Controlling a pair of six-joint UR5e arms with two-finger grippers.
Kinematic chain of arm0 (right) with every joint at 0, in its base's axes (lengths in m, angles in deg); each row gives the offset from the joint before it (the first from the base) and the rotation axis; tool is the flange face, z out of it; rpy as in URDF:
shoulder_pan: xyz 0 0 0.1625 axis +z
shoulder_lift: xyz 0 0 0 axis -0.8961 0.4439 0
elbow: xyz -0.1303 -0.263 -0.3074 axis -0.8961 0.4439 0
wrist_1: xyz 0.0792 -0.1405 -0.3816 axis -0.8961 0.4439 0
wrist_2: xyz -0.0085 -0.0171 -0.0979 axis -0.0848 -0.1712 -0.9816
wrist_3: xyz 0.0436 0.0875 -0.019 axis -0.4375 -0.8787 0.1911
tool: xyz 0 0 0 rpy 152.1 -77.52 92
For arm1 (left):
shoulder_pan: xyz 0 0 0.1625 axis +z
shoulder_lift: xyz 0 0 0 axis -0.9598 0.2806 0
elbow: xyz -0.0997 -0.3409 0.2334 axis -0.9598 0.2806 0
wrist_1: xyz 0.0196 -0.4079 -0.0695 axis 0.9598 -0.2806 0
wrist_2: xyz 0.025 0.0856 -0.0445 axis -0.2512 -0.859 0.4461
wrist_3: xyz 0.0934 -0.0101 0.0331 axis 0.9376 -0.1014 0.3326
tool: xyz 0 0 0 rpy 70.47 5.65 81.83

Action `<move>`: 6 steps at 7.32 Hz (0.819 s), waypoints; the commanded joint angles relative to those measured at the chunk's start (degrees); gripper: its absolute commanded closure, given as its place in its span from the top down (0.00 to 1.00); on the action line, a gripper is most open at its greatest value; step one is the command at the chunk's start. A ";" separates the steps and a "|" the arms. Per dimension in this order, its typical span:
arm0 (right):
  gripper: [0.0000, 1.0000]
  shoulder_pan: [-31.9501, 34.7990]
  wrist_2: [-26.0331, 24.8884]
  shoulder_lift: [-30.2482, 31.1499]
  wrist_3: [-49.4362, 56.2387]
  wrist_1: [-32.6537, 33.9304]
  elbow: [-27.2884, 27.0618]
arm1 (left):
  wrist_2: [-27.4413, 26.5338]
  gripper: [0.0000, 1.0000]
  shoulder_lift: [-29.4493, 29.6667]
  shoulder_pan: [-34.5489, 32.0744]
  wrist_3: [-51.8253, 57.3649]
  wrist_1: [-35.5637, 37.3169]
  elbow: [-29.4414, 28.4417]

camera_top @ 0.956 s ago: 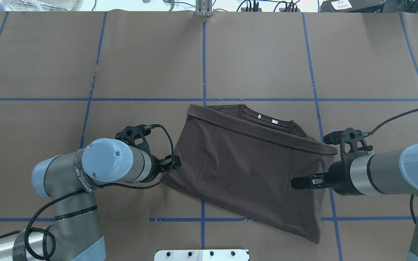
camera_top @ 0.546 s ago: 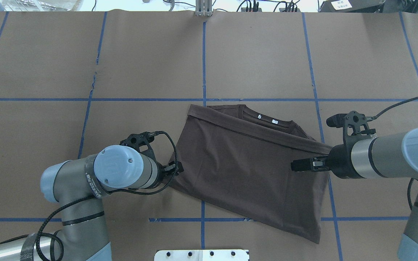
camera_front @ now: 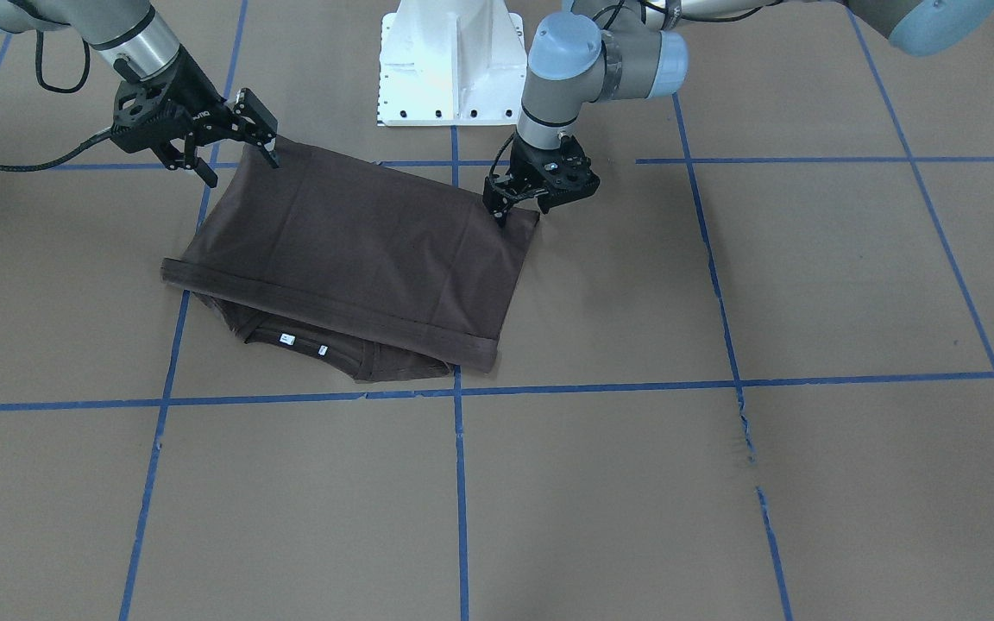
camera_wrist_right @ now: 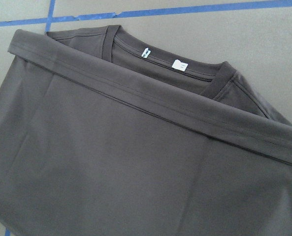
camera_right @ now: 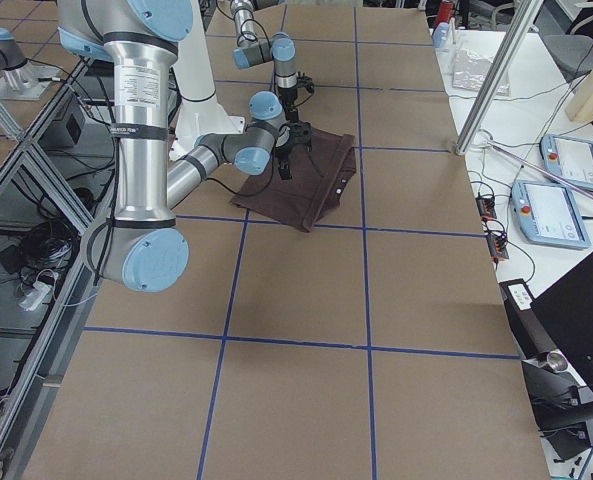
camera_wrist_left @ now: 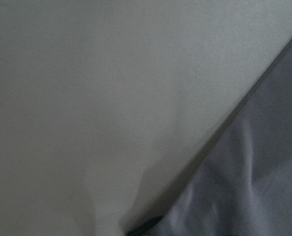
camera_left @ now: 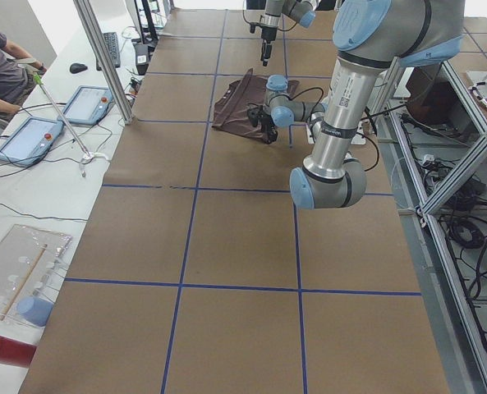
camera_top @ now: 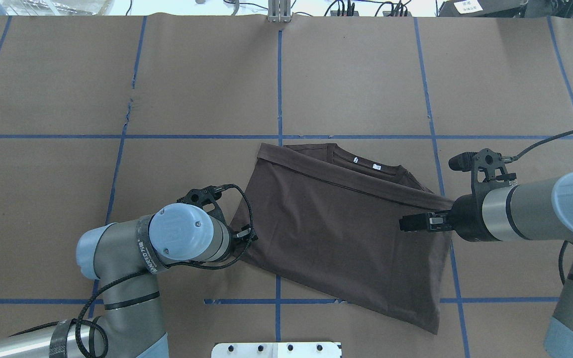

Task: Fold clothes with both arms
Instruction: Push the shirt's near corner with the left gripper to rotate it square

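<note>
The dark brown T-shirt (camera_top: 336, 233) lies folded in half on the brown paper, its hem band just below the collar and white neck tags (camera_wrist_right: 145, 52). It also shows in the front view (camera_front: 350, 241) and the right wrist view (camera_wrist_right: 111, 162). My left gripper (camera_front: 519, 211) points down at the shirt's fold corner on my left, very low, and looks open; in the overhead view (camera_top: 247, 236) the wrist mostly hides it. The left wrist view shows only the shirt's edge (camera_wrist_left: 264, 187), blurred. My right gripper (camera_front: 241, 168) is open and empty, hovering above the shirt's right side (camera_top: 406, 223).
The white pedestal base (camera_front: 449, 60) stands at the robot's table edge, close behind the shirt. Blue tape lines divide the paper, with a small tear (camera_top: 128, 107) at the far left. An operator (camera_left: 1, 70) and tablets (camera_left: 87, 103) sit beside the table's end.
My left arm has moved right and toward the robot, lowering its gripper onto the shirt's left corner. My right arm has shifted slightly away from the robot. The shirt has not moved.
</note>
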State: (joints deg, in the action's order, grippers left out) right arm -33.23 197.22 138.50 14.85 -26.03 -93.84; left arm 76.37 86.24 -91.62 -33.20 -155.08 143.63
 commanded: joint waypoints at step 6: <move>1.00 0.43 -0.03 -0.07 0.00 0.00 0.21 | 0.34 0.00 -0.02 -6.58 3.03 0.62 0.44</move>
State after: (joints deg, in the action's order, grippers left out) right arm -32.80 197.20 138.43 14.85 -26.03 -93.66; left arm 76.73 86.22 -95.31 -32.11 -154.51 144.55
